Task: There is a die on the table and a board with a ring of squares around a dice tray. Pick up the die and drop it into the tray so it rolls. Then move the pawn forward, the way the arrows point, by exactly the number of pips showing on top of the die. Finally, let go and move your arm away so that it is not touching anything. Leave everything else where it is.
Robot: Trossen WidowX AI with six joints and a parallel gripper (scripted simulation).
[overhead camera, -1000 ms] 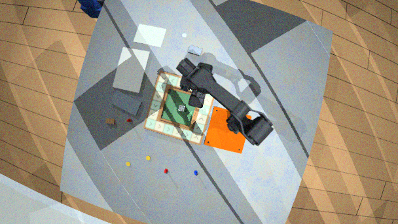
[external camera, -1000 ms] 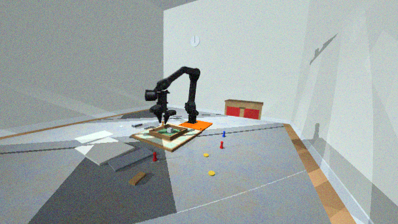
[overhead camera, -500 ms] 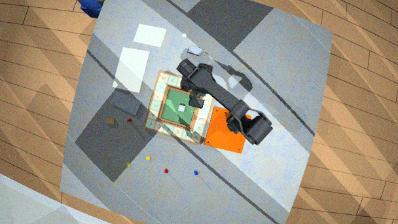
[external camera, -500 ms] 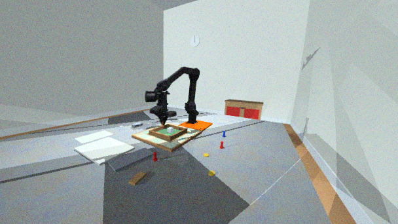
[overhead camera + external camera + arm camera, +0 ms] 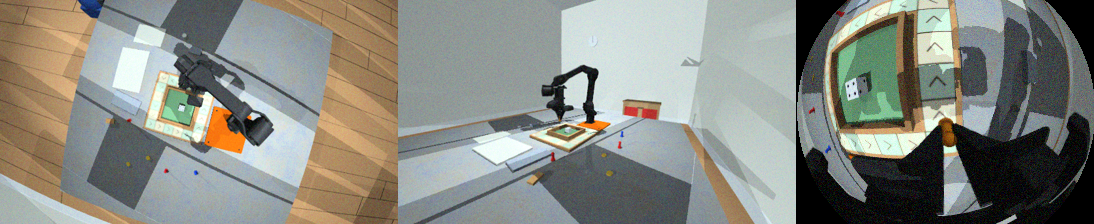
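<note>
Die [image 5: 856, 88]: at rest on the green floor of the tray [image 5: 193, 115], white, well apart from the fingers; the roll step reads as done
Top face: in the wrist view about four dark pips seem to show, but the face is too small to count with confidence
Pawn [image 5: 948, 131]: small orange piece, pinched between the fingertips at the bottom of the wrist view, over the ring of squares beside the tray wall
Gripper [image 5: 946, 137]: fingers closed on the pawn, pointing down at the board [image 5: 153, 124]
Height of pawn: cannot tell whether it rests on its square or hangs just above it
Step in hand: moving the pawn, at the grasp
Next move: judged to call for a lift over the squares, then a carry along the arrows by the die's count, set down upright inside one square
Caution: the tray wall lies just beside the path; a low carry could strike it
Other pieces: red and blue pawns on the desk [image 5: 278, 59], to be left alone
</note>
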